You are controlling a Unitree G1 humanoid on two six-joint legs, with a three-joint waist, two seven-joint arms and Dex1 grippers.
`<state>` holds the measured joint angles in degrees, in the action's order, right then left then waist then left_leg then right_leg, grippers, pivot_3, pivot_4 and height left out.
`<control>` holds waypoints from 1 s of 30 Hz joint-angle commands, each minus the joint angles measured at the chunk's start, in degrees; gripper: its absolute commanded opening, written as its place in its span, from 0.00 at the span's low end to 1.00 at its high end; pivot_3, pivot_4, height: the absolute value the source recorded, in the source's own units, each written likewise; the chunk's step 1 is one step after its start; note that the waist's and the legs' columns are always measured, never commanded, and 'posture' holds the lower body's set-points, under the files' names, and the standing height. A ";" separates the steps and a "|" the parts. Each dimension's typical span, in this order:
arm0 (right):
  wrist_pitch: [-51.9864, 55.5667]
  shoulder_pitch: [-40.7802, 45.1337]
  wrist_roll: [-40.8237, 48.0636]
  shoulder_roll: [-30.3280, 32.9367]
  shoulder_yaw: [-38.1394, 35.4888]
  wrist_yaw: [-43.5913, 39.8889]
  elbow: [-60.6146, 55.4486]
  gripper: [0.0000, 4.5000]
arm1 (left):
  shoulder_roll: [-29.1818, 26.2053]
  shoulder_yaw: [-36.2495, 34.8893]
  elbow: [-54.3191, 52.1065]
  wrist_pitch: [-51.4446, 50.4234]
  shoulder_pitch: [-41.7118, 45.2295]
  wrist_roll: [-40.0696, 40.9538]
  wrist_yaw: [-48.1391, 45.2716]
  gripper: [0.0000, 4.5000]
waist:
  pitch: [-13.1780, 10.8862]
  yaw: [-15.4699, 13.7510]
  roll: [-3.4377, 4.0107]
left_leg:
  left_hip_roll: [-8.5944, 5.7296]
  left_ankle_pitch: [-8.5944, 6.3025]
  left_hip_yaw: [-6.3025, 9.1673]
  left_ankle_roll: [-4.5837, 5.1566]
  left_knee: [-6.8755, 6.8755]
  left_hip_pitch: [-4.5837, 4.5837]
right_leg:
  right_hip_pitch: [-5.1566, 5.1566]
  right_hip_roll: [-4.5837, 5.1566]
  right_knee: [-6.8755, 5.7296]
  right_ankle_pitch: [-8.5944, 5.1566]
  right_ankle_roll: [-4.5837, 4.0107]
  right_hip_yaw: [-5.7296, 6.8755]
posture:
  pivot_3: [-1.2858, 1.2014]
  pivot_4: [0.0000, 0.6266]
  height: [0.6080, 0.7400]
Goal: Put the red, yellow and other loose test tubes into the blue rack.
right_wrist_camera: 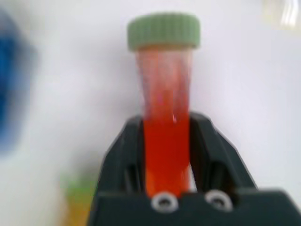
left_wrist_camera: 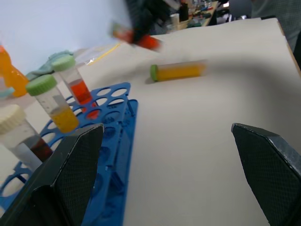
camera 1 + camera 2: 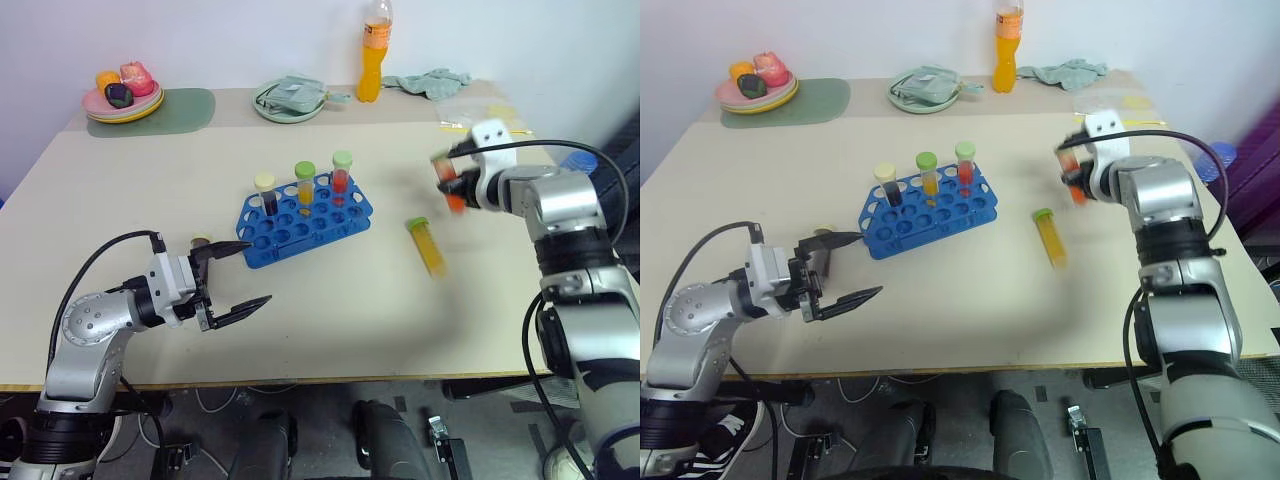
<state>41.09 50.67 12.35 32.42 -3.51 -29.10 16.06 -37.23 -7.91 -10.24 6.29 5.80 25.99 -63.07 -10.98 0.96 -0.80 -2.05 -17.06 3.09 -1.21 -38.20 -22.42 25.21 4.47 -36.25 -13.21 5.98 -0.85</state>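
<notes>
The blue rack (image 3: 305,218) sits mid-table with three capped tubes upright in its back row: dark (image 3: 266,192), yellow (image 3: 304,182) and red (image 3: 342,170). To its right a green-capped yellow test tube (image 3: 428,246) lies on the table. Above and right of that tube, my right gripper (image 3: 452,180) is off the table and shut on a green-capped red test tube (image 1: 165,141), whose cap sticks out past the fingers. My left gripper (image 3: 240,275) is open and holds nothing, near the front left and just left of the rack. A small dark object (image 3: 201,241) lies beside it.
Along the back edge are a plate of toy food (image 3: 122,100) on a green mat (image 3: 185,112), a green dish (image 3: 290,100) holding a cloth, an orange drink bottle (image 3: 374,50) and a crumpled cloth (image 3: 430,82). Bare tabletop lies in front of the rack.
</notes>
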 commanded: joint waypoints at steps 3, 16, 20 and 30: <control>-21.49 -17.26 4.85 -9.60 -3.25 -0.97 -25.22 0.17 | -1.24 -2.19 0.45 -0.15 2.11 2.13 -0.54 1.00 | 0.01 -0.15 -0.01 | 0.00 0.00 0.05 0.00 -0.04 0.00 | -0.06 0.02 0.02 0.00 0.00 0.02 | 0.52 0.24 1.00; -53.53 -17.46 -7.21 -31.72 6.30 11.78 0.27 0.17 | -2.17 -1.61 7.55 -0.05 8.73 2.24 -4.83 1.00 | 0.00 1.46 0.00 | -0.07 0.19 0.07 -0.22 -0.05 0.24 | -0.10 -0.07 -0.24 0.13 -0.09 -0.05 | 0.52 0.24 1.00; -58.60 -13.85 -7.14 -33.15 4.86 13.35 11.48 0.17 | -2.84 -2.18 6.30 -0.99 8.37 2.55 -5.00 1.00 | 0.00 1.62 0.00 | -0.05 0.19 0.05 -0.22 -0.01 0.24 | -0.09 -0.05 -0.20 0.13 -0.08 -0.07 | 0.52 0.24 1.00; -64.35 -12.03 -8.57 -32.51 4.42 14.26 20.61 0.17 | -3.77 -2.91 4.26 -1.52 6.49 2.84 -4.03 1.00 | 0.00 1.67 0.01 | -0.02 0.20 0.07 -0.24 -0.01 0.24 | -0.08 -0.06 -0.24 0.13 -0.09 -0.08 | 0.52 0.24 1.00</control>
<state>-22.28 38.10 3.94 0.22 0.87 -14.58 36.15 -40.31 -9.16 -3.67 4.97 12.10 27.77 -67.50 -10.98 2.63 -0.79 -2.06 -16.87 3.16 -1.45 -38.21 -22.18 25.13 4.41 -36.49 -13.09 5.89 -0.93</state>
